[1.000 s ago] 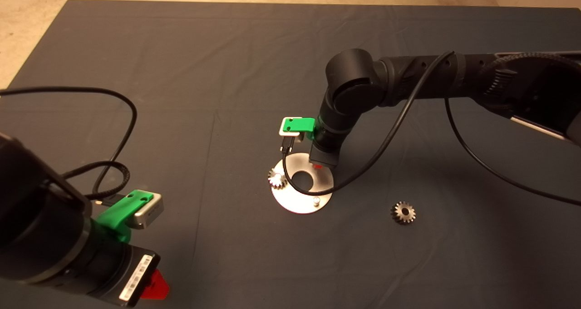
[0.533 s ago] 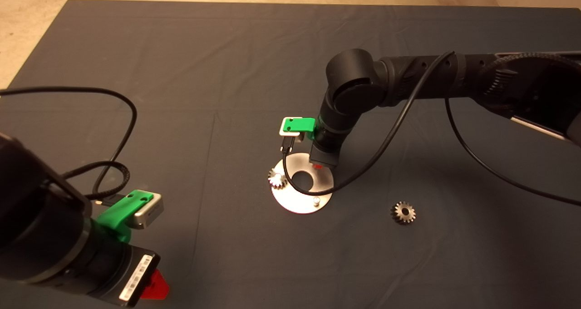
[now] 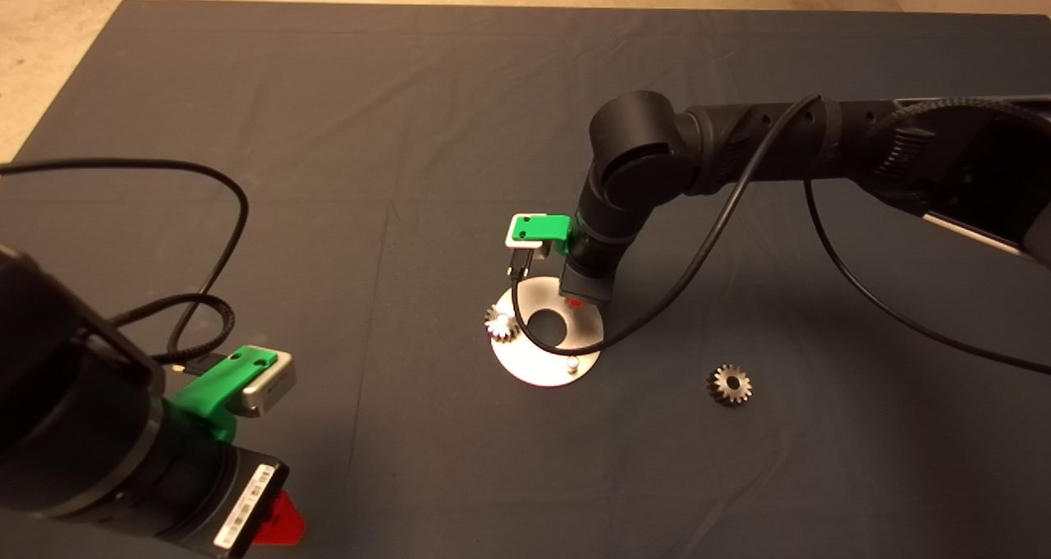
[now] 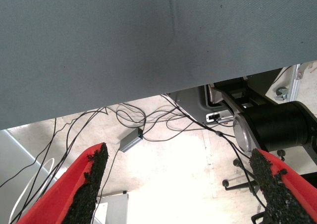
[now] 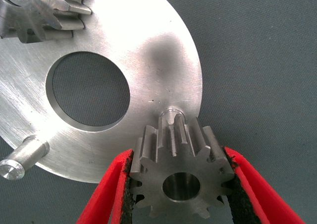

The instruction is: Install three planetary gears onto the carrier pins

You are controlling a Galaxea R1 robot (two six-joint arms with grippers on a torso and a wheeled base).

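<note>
Three gears are in my views: one (image 3: pixel 500 324) sits on a pin at the left edge of the disc (image 3: pixel 534 366), one (image 3: pixel 729 384) lies loose on the mat (image 3: pixel 328 132) well to the right of the disc, and one (image 5: pixel 181 177) is pinched between the pads of my right gripper (image 5: pixel 181 184). That held gear hangs just above a bare pin (image 5: pixel 171 116) at the disc's rim, not yet seated on it. Another bare pin (image 3: pixel 571 366) stands at the disc's near edge. My left gripper (image 4: pixel 181 194) waits at the lower left, fingers spread apart; its wrist camera shows cables on the floor (image 4: pixel 163 159). A white label (image 3: pixel 242 506) on the left wrist carries print I cannot read.
</note>
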